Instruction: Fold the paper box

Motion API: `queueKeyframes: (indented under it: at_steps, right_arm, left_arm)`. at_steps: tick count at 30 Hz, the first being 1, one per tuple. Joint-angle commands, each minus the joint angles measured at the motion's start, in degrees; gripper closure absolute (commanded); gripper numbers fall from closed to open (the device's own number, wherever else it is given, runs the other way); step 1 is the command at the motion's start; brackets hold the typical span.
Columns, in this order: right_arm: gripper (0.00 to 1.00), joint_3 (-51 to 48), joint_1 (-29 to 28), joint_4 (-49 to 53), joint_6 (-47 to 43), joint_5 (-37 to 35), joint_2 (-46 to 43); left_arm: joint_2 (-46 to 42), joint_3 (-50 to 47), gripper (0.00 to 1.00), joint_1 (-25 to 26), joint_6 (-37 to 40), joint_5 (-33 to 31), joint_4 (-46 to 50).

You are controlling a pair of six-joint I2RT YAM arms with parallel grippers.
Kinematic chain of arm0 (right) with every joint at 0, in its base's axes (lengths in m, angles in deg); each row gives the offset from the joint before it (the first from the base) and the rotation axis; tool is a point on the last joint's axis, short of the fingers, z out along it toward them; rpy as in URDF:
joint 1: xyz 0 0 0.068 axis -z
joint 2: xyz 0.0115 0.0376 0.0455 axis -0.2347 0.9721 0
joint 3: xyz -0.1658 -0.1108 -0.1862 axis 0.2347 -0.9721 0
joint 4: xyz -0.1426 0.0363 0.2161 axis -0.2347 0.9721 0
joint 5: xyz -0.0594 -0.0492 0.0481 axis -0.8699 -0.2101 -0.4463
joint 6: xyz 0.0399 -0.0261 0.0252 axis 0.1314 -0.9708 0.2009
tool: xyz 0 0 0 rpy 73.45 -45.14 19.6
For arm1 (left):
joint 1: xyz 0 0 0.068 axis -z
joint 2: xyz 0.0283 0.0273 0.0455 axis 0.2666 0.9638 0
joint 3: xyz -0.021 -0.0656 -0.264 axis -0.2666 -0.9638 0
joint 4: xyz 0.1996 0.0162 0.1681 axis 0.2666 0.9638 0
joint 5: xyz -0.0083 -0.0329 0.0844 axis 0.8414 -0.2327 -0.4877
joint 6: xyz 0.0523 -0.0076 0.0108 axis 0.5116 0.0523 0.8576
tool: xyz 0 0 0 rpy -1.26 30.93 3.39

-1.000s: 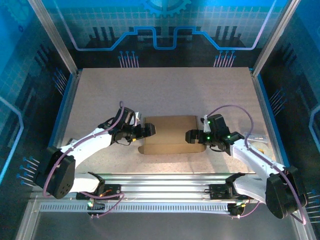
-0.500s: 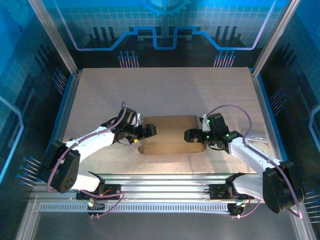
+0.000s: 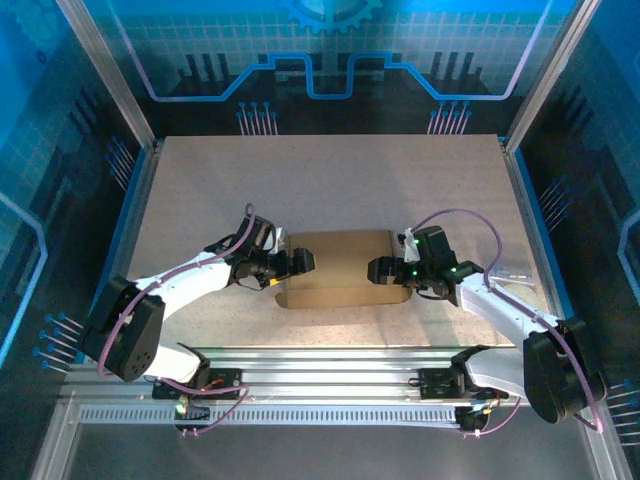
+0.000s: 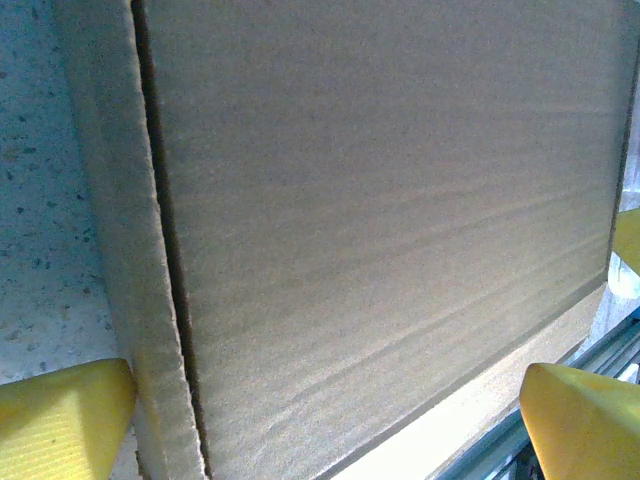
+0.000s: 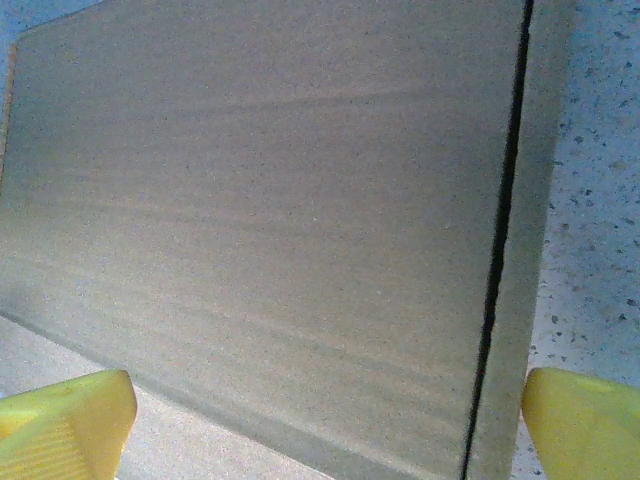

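- On the table (image 3: 330,180), toward its near middle between the two arms, the box (image 3: 340,262) lies flat, its long sides running left to right.
- It is plain brown cardboard. The top view shows a darker top panel, with a paler strip with rounded corners sticking out along the near edge.
- Up close, the left wrist view shows the box (image 4: 380,220) as a smooth, faintly ribbed face. A dark slit parts that face from a narrow side strip on the left.
- The right wrist view shows the box (image 5: 270,200) the same way, with the slit toward the right.
- The left gripper (image 3: 300,262) sits at the box's left end and the right gripper (image 3: 378,270) at its right end, each level with the top panel.
- The left gripper (image 4: 322,425) has its jaws spread wide, gripping nothing. Its yellow fingertips (image 4: 60,415) sit at the frame's bottom corners.
- The right gripper (image 5: 325,420) is spread wide too, its fingertips (image 5: 65,420) likewise in the corners. Whether any pad touches the cardboard cannot be told.
- The fold looks nearly complete: the carton has its shape, and the work in hand seems to be squaring and closing the two ends.
- The next move probably calls for even inward pressure from both sides so the box does not slide. The near strip would then need tucking in or pressing flat.
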Motion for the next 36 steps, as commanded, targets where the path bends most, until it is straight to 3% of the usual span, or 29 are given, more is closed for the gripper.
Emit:
queueKeyframes:
  at_steps: [1, 11, 24, 36]
  right_arm:
    - [0.00, -0.3, 0.6, 0.1, 0.2, -2.8, -0.3]
    - [0.00, 1.0, 0.7, -0.8, -1.1, -2.9, 1.9]
    - [0.00, 0.9, 0.5, -4.6, -1.7, 2.2, 3.6]
    - [0.00, 3.6, 0.7, 1.9, -1.9, 6.0, -3.9]
  left_arm:
    - [-0.5, 0.8, 0.01, -0.3, 0.4, -0.9, 1.5]
    - [-0.5, 1.4, 0.01, -0.4, 0.4, -2.4, 1.9]
    - [-0.2, 1.1, 0.01, -0.3, -0.4, 1.4, -1.7]
    - [-5.2, 5.3, 0.01, -0.6, 1.2, 5.6, 5.5]
